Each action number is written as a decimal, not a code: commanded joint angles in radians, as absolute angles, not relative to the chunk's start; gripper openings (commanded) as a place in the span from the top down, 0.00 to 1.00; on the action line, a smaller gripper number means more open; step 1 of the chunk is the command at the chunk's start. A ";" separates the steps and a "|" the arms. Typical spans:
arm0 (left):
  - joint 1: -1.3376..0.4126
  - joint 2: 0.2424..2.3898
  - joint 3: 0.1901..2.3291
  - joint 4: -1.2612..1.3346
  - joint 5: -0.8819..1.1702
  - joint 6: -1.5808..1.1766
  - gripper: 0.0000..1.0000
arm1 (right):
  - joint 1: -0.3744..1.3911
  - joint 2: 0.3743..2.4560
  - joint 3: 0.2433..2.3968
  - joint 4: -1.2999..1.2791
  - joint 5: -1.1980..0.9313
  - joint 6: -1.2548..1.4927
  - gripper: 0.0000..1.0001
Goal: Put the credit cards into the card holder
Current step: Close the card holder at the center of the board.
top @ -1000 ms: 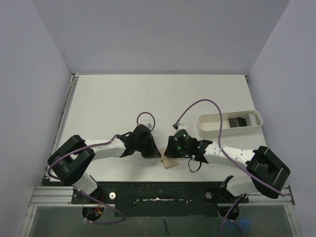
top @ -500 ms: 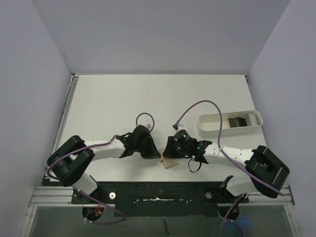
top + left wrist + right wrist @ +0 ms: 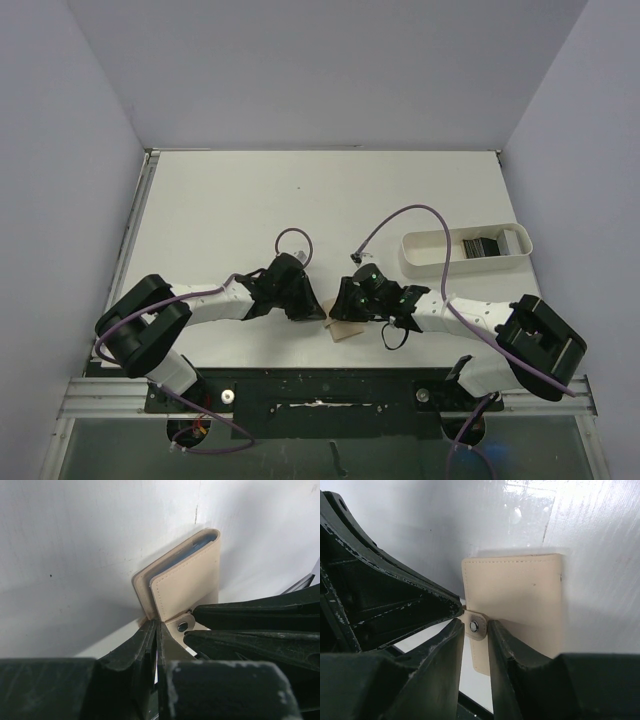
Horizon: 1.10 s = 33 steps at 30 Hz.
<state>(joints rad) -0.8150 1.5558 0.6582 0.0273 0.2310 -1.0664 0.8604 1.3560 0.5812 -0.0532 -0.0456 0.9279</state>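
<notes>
Starting nearest, we count one card holder [image 3: 187, 585] at the table's [image 3: 230, 200] near edge, folded almost flat. Its long axis runs away from the left gripper [image 3: 157, 627], which is clamped on its corner. The right gripper [image 3: 476, 625] pinches its snap tab. Farther right, one white tray [image 3: 418, 258] holds stacked credit cards [image 3: 482, 245], too small to count.

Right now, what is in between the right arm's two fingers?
The card holder's little snap tab, stud showing, sits between the right fingers, which seem to squeeze it. The right wrist view shows it.
</notes>
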 commanded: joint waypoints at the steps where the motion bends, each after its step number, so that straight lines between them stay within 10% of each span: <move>1: -0.810 1.525 0.661 0.080 0.225 -1.071 0.97 | 0.872 1.372 0.582 0.001 -0.051 0.944 0.74; 10: -0.810 1.523 0.661 0.080 0.223 -1.071 0.97 | 0.875 1.368 0.584 -0.009 -0.047 0.962 0.75; 18: -0.810 1.520 0.661 0.080 0.222 -1.072 0.97 | 0.876 1.352 0.575 0.006 -0.052 0.952 1.00; 33: -0.797 1.490 0.677 0.052 0.202 -1.071 0.88 | 0.876 1.303 0.593 -0.046 -0.005 0.873 1.00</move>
